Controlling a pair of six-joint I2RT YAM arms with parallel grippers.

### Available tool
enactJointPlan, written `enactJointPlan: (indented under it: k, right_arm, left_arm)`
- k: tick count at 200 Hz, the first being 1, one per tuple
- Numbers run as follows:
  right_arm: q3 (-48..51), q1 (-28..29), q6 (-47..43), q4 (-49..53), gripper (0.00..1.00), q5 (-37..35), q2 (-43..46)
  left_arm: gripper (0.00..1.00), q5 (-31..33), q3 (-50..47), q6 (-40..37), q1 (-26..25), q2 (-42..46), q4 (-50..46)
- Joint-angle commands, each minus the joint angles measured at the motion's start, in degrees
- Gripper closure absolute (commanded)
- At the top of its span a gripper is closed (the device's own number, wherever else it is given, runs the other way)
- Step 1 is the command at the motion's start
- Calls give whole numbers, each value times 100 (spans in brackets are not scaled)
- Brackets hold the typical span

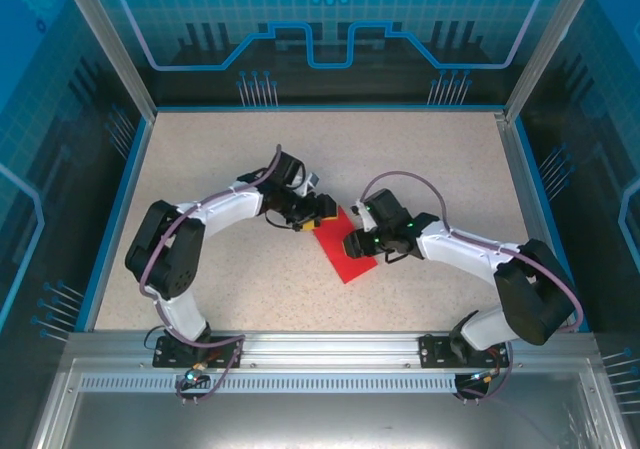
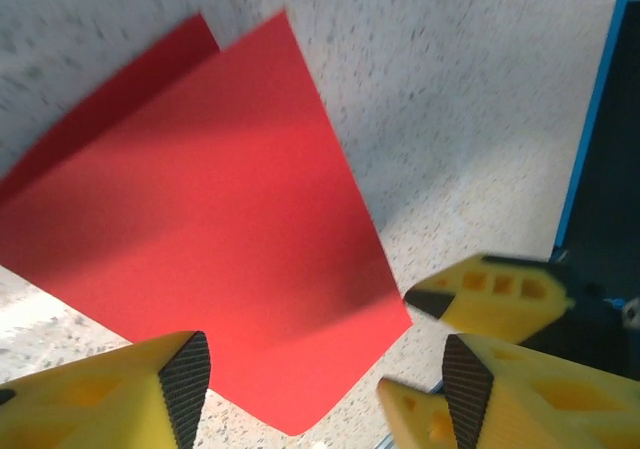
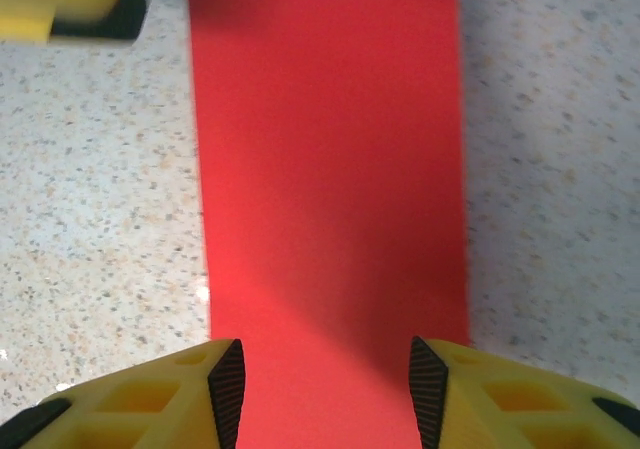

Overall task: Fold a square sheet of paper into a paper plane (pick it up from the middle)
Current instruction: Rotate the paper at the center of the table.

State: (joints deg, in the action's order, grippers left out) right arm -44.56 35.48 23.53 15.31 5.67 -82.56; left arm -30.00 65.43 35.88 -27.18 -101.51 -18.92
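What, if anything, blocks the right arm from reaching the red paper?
Likely yes: the right end effector is open directly over the paper, nothing between them. The left end effector sits by one corner.

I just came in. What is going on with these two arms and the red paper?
A red sheet of paper lies on the speckled table, apparently folded into a narrow rectangle. The robot's right hand hovers open over one end of it, and the left hand hangs open near a corner. Neither hand holds the paper, and it has no plane shape yet.
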Motion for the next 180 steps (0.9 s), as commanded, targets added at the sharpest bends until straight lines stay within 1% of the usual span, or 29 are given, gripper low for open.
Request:
enactJointPlan:
  k: [1,18,51,82,116,136,167,180]
  right_arm:
    - [124,-340,55,-83,50,549,196]
    - [189,-538,56,-25,49,609,209]
    - [322,-844,82,-45,49,834,198]
    - [427,-1055,114,-81,48,1213,62]
    - [531,-1069,192,-210,51,1591,-41]
    - [642,-1062,381,-461,56,1930,-88]
    - [766,-1053,525,-641,70,2162,-181]
    - [793,-1026,569,-661,74,2193,-140]
  left_arm:
    - [37,320,-136,16,-48,-193,37]
    - [41,464,-68,-125,-50,-366,-61]
    - [54,663,176,-389,-51,-646,-307]
    - [58,749,378,-588,-47,-853,-477]
    - [60,785,588,-768,-50,-1060,-621]
    - [62,794,700,-892,-46,-1162,-672]
    - [62,785,982,-1124,-36,-1363,-829]
    - [63,766,1128,-1230,-36,-1458,-911]
